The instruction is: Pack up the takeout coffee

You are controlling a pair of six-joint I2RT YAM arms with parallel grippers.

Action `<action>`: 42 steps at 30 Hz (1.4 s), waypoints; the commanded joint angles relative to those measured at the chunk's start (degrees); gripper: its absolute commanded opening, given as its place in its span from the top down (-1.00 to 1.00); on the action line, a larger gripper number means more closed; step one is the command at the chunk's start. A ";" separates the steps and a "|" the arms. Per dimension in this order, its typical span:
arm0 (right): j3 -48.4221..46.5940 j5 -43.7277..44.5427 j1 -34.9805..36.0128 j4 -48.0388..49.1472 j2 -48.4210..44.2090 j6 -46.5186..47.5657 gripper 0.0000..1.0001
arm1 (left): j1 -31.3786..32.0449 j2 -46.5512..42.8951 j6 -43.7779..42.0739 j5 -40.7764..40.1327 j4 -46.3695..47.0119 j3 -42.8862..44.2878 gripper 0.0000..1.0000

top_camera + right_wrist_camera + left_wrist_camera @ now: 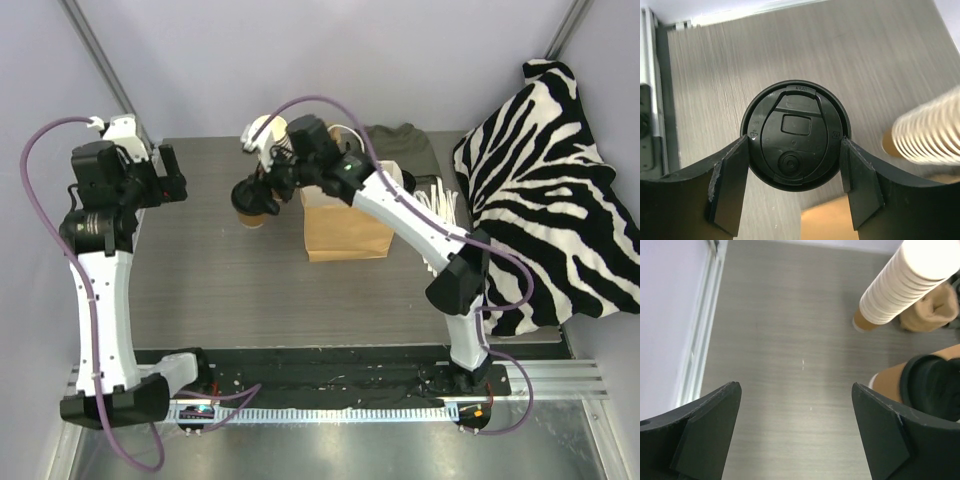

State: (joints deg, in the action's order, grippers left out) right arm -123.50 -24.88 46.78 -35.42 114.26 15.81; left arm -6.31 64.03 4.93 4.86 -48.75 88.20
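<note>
**Top external view.** The takeout coffee (250, 203) is found at the far-left part of the tabletop (220, 290), upright, with its long axis vertical. The right gripper (262, 192) is closed around it, the arm reaching in from the right edge. A brown paper bag (347, 232) stands just beside the cup, on its right-edge side. A stack of lidless cups (265, 130) stands nearer the far edge. The left gripper (172, 186) is well apart from the cup, toward the left edge.

**Left wrist view.** The left gripper (797, 412) is spread wide, with only bare tabletop seen between its jaws. The coffee (887, 385) is glimpsed at the right margin, outside the jaws.

**Right wrist view.** The black lid (795, 132) is pinched at its rim by both fingers (730, 185), from opposite sides. It cannot be determined whether the cup's base rests on the tabletop.

**Assessment.** The coming move is judged to turn on the bag lying directly to the right-edge side of the held cup. The right arm is the nearer one and already has the cup. The bag's mouth is hidden by that arm, so its openness is unconfirmed.
</note>
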 commanded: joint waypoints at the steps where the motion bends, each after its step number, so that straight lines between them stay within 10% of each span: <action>1: 5.63 4.92 4.88 8.06 1.49 8.17 0.62 | -3.01 2.15 2.63 3.84 -8.19 0.83 -0.96; 14: 16.19 8.89 7.97 22.23 9.49 12.84 0.60 | -5.12 8.55 -0.27 10.43 -16.72 1.70 -0.99; 25: 19.00 7.74 8.15 21.45 4.58 9.68 -0.59 | -5.12 10.50 -9.32 17.46 -17.26 -0.22 -0.99; 33: 9.36 6.25 7.09 16.36 0.62 3.97 -0.99 | -5.03 13.84 -14.75 20.53 -13.56 -2.07 -0.99; 42: -4.03 1.42 -1.69 6.16 -8.06 -9.12 -0.99 | 14.80 16.83 -23.12 5.96 -9.87 -5.76 -0.99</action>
State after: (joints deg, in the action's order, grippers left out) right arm -123.02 -21.04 50.22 -25.82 116.38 14.63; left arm -0.16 80.27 -14.02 17.82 -61.89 83.24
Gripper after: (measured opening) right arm 0.996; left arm 0.995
